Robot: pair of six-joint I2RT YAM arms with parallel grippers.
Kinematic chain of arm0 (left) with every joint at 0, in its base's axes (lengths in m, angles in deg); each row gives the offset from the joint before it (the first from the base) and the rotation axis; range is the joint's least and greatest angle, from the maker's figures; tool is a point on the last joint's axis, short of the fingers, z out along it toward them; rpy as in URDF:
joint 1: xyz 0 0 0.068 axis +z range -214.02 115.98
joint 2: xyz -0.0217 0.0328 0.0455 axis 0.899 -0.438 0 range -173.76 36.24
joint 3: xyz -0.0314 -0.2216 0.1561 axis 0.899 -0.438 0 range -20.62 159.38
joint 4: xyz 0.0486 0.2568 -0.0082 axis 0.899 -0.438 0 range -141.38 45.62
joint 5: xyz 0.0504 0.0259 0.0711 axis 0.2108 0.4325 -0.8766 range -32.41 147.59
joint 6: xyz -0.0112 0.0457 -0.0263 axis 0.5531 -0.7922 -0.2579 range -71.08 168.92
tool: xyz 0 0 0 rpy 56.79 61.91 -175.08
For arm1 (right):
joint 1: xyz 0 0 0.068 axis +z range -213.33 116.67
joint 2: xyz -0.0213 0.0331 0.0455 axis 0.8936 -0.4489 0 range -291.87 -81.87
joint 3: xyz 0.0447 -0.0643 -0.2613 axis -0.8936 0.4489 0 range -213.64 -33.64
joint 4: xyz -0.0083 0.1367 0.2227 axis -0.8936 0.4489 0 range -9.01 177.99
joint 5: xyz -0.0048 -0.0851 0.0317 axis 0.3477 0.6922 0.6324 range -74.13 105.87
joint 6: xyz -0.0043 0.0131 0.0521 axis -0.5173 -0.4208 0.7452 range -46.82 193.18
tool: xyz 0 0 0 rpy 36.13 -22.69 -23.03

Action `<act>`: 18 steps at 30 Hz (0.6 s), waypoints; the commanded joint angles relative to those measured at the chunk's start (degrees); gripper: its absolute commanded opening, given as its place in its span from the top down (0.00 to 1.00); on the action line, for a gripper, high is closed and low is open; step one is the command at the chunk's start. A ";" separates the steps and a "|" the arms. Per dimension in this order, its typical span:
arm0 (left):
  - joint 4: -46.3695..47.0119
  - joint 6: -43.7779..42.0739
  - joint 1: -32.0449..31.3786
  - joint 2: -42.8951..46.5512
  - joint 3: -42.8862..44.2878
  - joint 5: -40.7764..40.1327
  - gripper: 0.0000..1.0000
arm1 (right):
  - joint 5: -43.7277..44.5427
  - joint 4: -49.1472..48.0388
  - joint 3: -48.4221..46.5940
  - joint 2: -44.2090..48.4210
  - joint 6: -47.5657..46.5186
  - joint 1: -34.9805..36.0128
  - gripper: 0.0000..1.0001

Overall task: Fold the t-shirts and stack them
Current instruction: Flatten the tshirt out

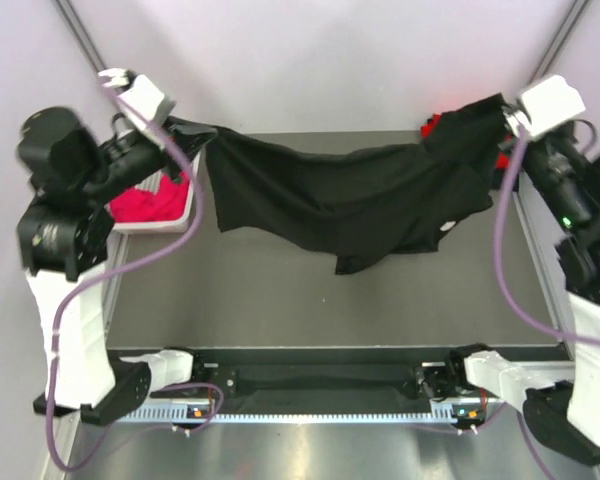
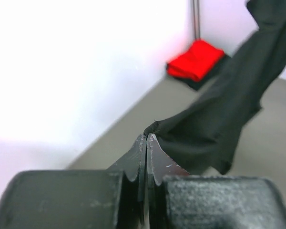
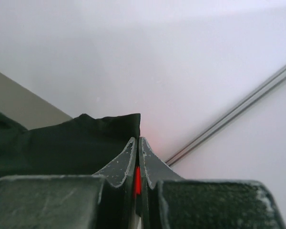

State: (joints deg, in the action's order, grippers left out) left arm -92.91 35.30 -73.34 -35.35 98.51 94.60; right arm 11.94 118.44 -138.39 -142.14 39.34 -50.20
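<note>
Above the far half of the counter (image 1: 280,300), strung in the air from left edge to right edge: black shirt (image 1: 350,200). Long axis side to side across the counter. Sagging in the middle, lowest fold hanging toward the centre, small white tag (image 1: 447,227) showing near the right end. Cannot tell whether that fold touches the counter.

Pinched at its left end by left gripper (image 2: 147,138), closed tight on a bunched corner of cloth, high over the far-left corner. Pinched at its right end by right gripper (image 3: 137,140), likewise closed tight on a hem edge, high over the far-right corner. Ends about level; each gripper at its own end, cloth running inward from both.

By the left edge: basket (image 1: 192,200) with pink-red shirt (image 1: 145,205) inside. At the far-right corner, behind the held cloth: folded red shirt (image 2: 195,59) lying on something dark, likely a stack begun.

Likely step: spreading before laying flat. Next, probably lowering both ends together with the span kept taut; slack in the middle a risk of creases on landing.
</note>
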 commanded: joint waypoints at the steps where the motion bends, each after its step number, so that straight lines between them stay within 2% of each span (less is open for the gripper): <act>1: 1.69 -0.87 0.09 3.65 3.21 -2.56 1.00 | -2.23 4.02 -4.49 3.57 -0.60 0.50 1.00; 6: 2.83 -2.81 0.09 8.74 3.04 -5.11 1.00 | -3.02 9.74 -8.18 8.05 -1.22 -0.11 1.00; 11: 3.35 -2.90 2.28 11.47 3.04 -5.90 1.00 | -4.42 11.41 -8.89 12.02 -4.46 -2.84 1.00; 14: 4.50 -2.28 3.52 10.34 4.96 -6.69 1.00 | -3.99 9.49 -8.80 11.50 -5.35 -3.63 1.00; 18: 5.73 -2.28 4.05 6.65 9.27 -8.89 1.00 | -3.02 0.71 -10.74 8.33 -4.21 -3.63 1.00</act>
State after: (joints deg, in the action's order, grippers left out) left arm -91.38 33.15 -70.02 -24.88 104.59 89.14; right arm 8.21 126.73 -147.56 -129.92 35.60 -53.09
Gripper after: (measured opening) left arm 0.012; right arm 0.006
